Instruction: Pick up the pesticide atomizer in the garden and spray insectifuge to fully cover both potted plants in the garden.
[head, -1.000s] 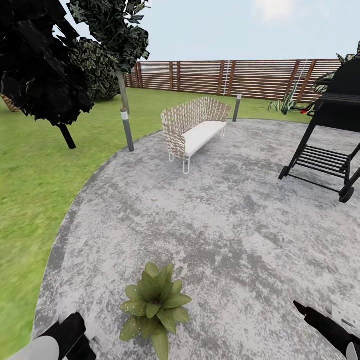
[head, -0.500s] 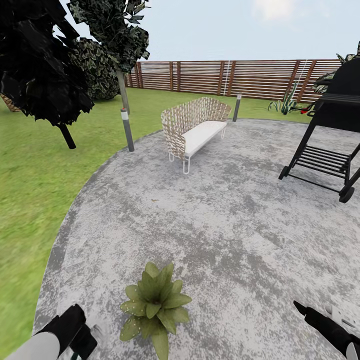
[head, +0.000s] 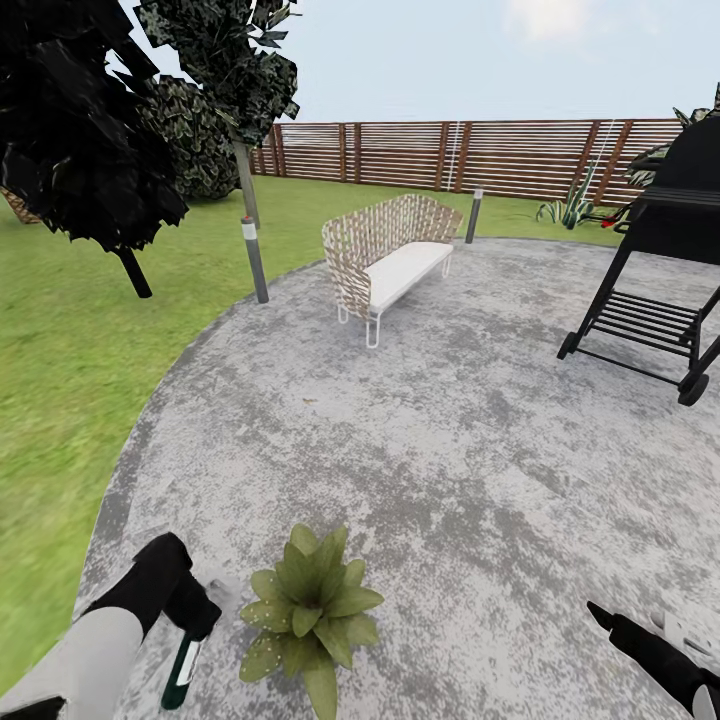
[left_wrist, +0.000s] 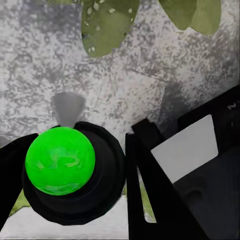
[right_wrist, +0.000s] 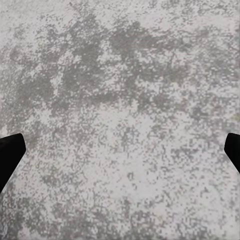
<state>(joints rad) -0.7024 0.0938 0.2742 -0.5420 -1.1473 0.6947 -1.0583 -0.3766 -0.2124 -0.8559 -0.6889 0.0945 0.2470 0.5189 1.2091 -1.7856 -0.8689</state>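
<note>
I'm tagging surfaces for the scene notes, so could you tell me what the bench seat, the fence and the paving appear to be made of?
Bench: pale woven wicker shell, seen in its open lattice, on thin white legs, probably metal, with a white cushion. Fence: brown horizontal slats with gaps, apparently wood. Paving: mottled grey, matte, looks like concrete or stone.

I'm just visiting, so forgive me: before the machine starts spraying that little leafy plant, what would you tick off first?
1. Dark green atomizer bottle with white label held in the left gripper: ok.
2. Low green-leaved potted plant close beside the bottle: ok.
3. Nozzle aimed at the leaves: cannot tell; the left wrist view shows a bright green round cap with spotted leaves beyond.
4. Right gripper open and empty over the grey paving: ok.
5. Black grill and wicker bench with white cushion far from the spray: ok.
6. Second potted plant located: cannot tell.
</note>
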